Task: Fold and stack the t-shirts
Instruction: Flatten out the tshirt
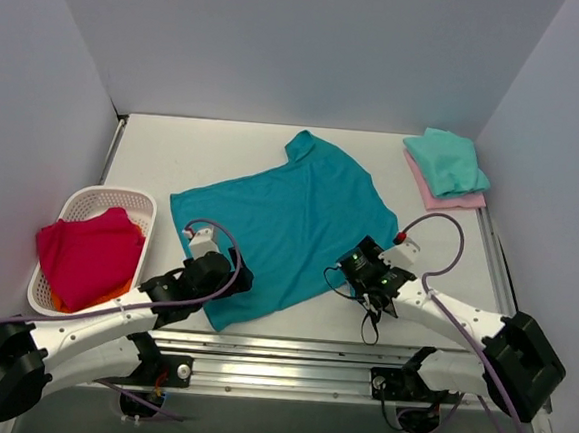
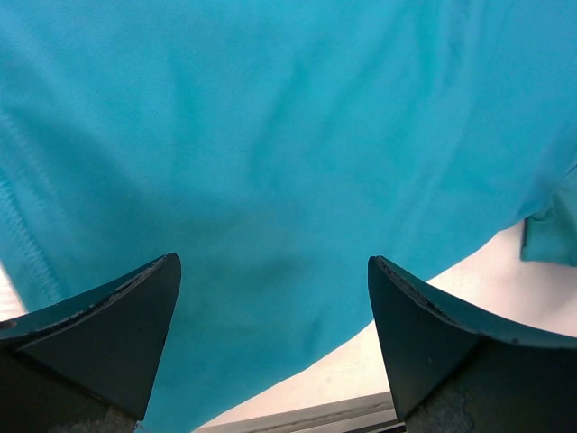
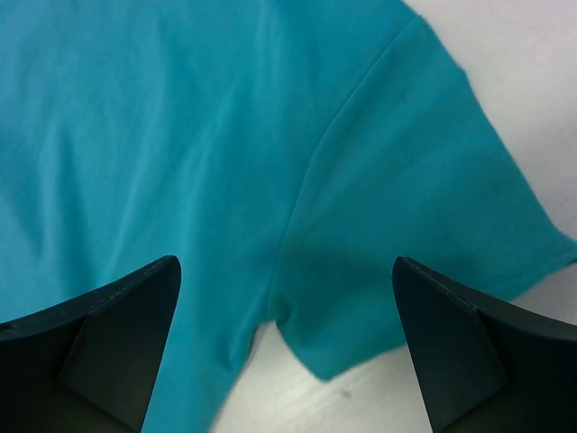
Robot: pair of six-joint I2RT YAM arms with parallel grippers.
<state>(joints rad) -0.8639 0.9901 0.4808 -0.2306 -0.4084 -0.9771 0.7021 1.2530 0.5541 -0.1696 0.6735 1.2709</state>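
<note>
A large teal-blue t-shirt (image 1: 289, 217) lies spread flat on the white table, collar toward the right. My left gripper (image 1: 233, 270) is open just over its near left hem; the left wrist view shows the cloth (image 2: 270, 135) between the spread fingers (image 2: 117, 334). My right gripper (image 1: 358, 260) is open over the near right sleeve and armpit seam (image 3: 297, 298), with nothing held. A folded mint-green t-shirt (image 1: 446, 161) lies on a folded pale pink one (image 1: 449, 199) at the back right.
A white lattice basket (image 1: 75, 200) at the left holds red cloth (image 1: 88, 253) over something orange. A metal rail (image 1: 289, 352) runs along the table's near edge. Grey walls enclose the back and sides.
</note>
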